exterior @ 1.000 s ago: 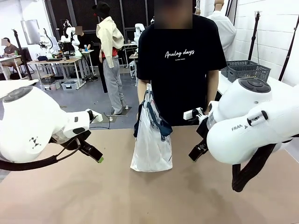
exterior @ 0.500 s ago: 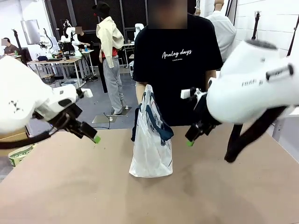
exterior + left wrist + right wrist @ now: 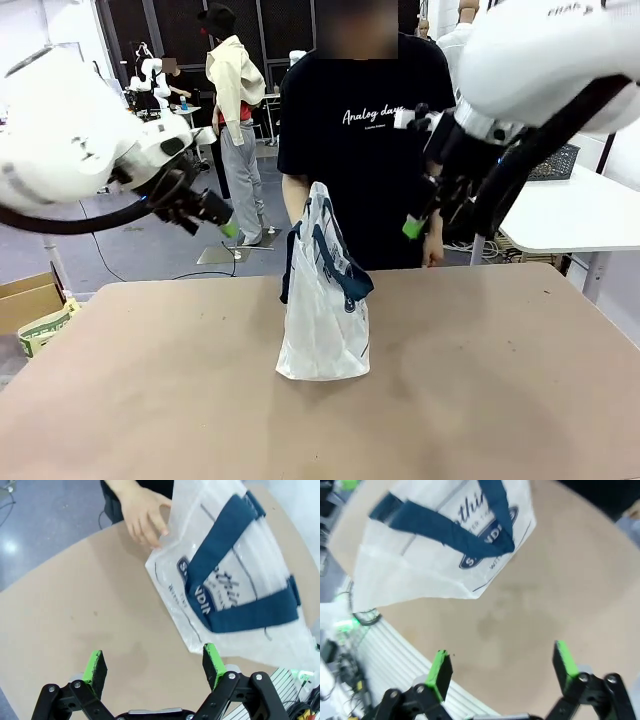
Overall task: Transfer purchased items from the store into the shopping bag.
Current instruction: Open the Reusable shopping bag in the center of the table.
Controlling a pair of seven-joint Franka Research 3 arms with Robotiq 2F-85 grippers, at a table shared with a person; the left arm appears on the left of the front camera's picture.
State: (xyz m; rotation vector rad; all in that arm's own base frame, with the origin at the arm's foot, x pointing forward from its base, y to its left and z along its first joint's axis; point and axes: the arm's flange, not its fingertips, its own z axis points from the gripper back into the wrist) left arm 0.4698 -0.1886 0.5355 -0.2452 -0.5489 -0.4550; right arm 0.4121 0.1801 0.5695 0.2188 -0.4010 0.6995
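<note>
The shopping bag (image 3: pixel 325 300) stands upright, a person's hand (image 3: pixel 142 515) at its lower back edge; left gripper (image 3: pixel 155 666) hovers at ten o'clock, right gripper (image 3: pixel 500 666) at two, both claws apart.

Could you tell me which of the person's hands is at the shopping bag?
The hand seen from the left wrist, fingers on the shopping bag's edge; the other hand hangs beside the person, clear of it.

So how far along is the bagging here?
Barely started. Done: the shopping bag stands on the table, a person's hand at its lower back edge. In hand: nothing; the left gripper and right gripper hover open on either side of the bag, both empty. Left: the whole transfer, as far as I can tell; the bag's inside isn't visible.
</note>
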